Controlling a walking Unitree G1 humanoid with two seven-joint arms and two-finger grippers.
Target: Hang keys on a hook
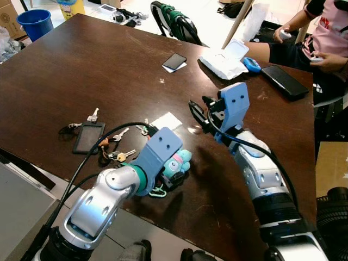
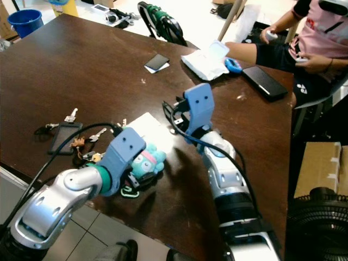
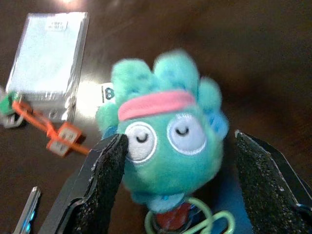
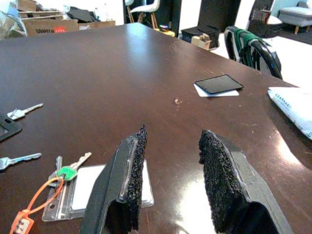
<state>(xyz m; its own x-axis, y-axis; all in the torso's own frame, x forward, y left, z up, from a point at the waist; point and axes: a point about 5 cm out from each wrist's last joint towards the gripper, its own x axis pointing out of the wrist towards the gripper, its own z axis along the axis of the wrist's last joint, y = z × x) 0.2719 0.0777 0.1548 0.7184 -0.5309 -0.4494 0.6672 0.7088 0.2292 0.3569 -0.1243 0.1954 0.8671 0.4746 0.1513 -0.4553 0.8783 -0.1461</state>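
A teal plush keychain with a pink headband lies near the front edge of the dark wooden table, with a green carabiner at its base. My left gripper is open. Its two fingers stand on either side of the plush, low over the table. Loose keys with orange tags lie just left of it, next to a clear card sleeve. My right gripper hovers open over the table to the right of the sleeve, holding nothing.
A black card holder and a single key lie further left. At the far side are a black phone, a white pouch, a blue mouse and another phone. A person sits at the far right.
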